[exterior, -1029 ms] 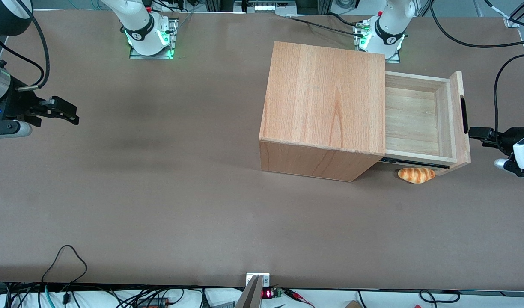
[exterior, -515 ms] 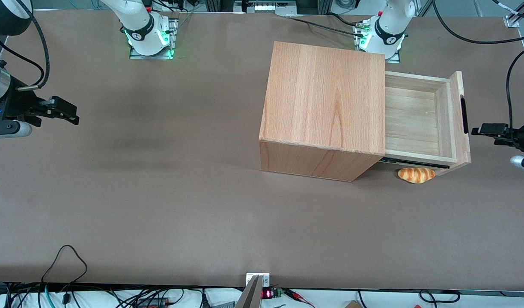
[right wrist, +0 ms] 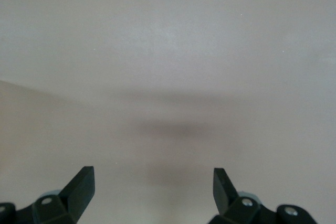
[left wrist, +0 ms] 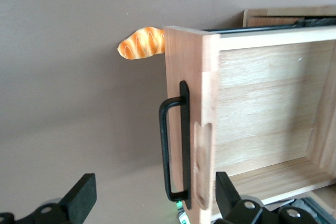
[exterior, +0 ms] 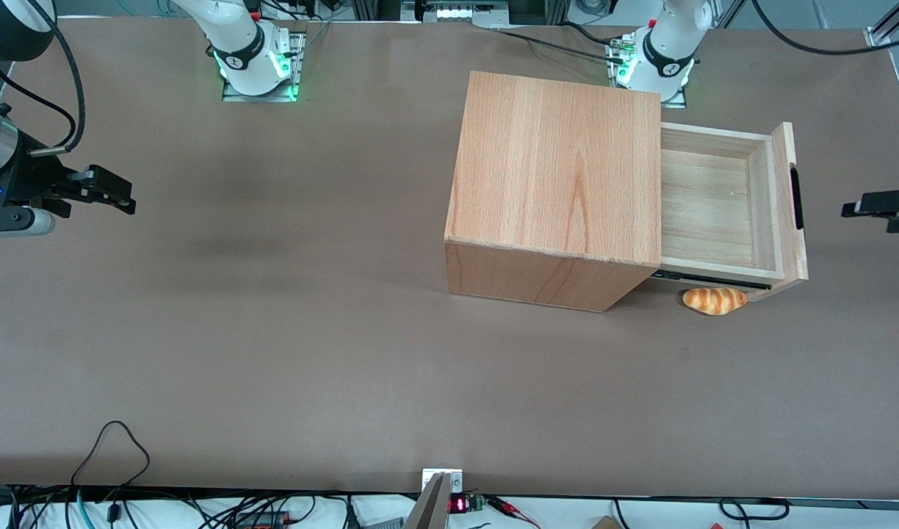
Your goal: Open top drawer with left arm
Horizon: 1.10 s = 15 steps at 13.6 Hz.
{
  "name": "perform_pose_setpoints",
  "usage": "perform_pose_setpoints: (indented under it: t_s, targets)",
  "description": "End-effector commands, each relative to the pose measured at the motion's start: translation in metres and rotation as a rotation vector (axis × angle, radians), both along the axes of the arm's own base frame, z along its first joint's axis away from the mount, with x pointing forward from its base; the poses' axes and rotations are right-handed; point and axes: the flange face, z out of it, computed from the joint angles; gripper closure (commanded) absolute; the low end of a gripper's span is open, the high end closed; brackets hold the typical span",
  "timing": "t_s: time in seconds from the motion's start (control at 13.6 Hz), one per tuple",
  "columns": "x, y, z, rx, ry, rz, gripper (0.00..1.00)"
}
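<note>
— Where the brown table (exterior: 273, 330) spreads widest, toward the parked arm's end, what takes up its room?

— Nothing but bare matte surface there; cables hang along the edge nearest the front camera. Toward the working arm's end stands the beech cabinet (exterior: 556, 184), and open tabletop lies on all its sides.

— And the top drawer?

— The top drawer (exterior: 721, 206) is pulled well out of the cabinet toward the working arm's end, its pale plywood bottom bare. Its front panel carries the long black handle (exterior: 796, 197), and clear table runs from that panel to the table's edge.

— Where is the gripper?

— The gripper (exterior: 861, 209) hangs in front of the drawer's front panel, well apart from the handle, touching nothing. Most of the left arm is cut off at the frame edge in the front view.

— Its jaws?

— Spread wide, holding nothing. The wrist view shows one fingertip (left wrist: 84, 192) over bare table and the other against the drawer's inside, with the handle (left wrist: 173, 145) between them but apart.

— Anything smaller?

— A toy croissant (exterior: 714, 300) lies on the table just beside the drawer's corner, nearer the front camera. The wrist view shows it (left wrist: 142, 43) peeking past the front panel's edge, and a black slide rail that the front view also shows.
</note>
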Motion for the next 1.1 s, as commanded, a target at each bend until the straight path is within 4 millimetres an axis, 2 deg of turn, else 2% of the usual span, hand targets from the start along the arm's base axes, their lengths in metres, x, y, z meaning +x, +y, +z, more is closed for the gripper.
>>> perform_pose_setpoints:
  t_s: [0.0, 0.29, 0.44, 0.59, 0.66, 0.88, 1.03]
  targets:
    - [-0.005, -0.02, 0.027, 0.023, -0.015, 0.044, 0.0]
    - [-0.006, -0.086, 0.053, 0.077, 0.022, 0.087, 0.0]
    - [-0.01, -0.116, 0.059, 0.106, 0.06, 0.132, 0.0]
    - [-0.016, -0.134, 0.072, 0.125, 0.054, 0.15, 0.0]
    - [-0.016, -0.15, 0.074, 0.143, 0.059, 0.169, 0.0]
    - [-0.026, -0.171, 0.086, 0.153, 0.02, 0.182, 0.0]
    - [-0.04, -0.169, 0.082, 0.143, -0.027, 0.186, 0.0]
